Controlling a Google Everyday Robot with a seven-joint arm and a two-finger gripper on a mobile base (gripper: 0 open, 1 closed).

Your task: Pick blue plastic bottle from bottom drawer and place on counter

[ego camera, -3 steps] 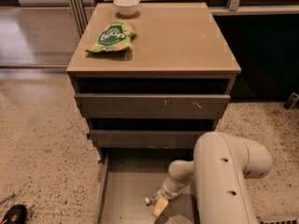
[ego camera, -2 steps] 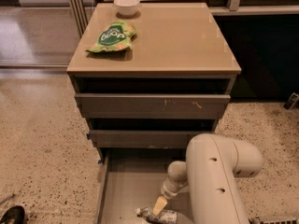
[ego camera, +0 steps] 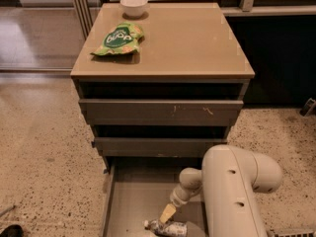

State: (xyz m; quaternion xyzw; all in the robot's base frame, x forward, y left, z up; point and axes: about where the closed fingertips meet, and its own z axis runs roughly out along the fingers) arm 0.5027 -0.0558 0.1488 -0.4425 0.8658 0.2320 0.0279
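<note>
Lying side to side on the bottom drawer (ego camera: pixel 131 196) floor, the blue plastic bottle (ego camera: pixel 170 228) sits just under the lowered hand (ego camera: pixel 167 214); whether it grips, I cannot tell.

Bulky cream-white rounded arm (ego camera: pixel 232 191) with dark screw holes, ending in tan gripper (ego camera: pixel 167 214) inside the bottom drawer (ego camera: pixel 132 201).

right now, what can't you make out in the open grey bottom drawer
Camera view:
1. Grey bottom drawer: front cut off by the lower edge, right side hidden by the white robot arm.
2. Gripper, just above the small clear plastic bottle: whether it touches the bottle is unclear.
</note>
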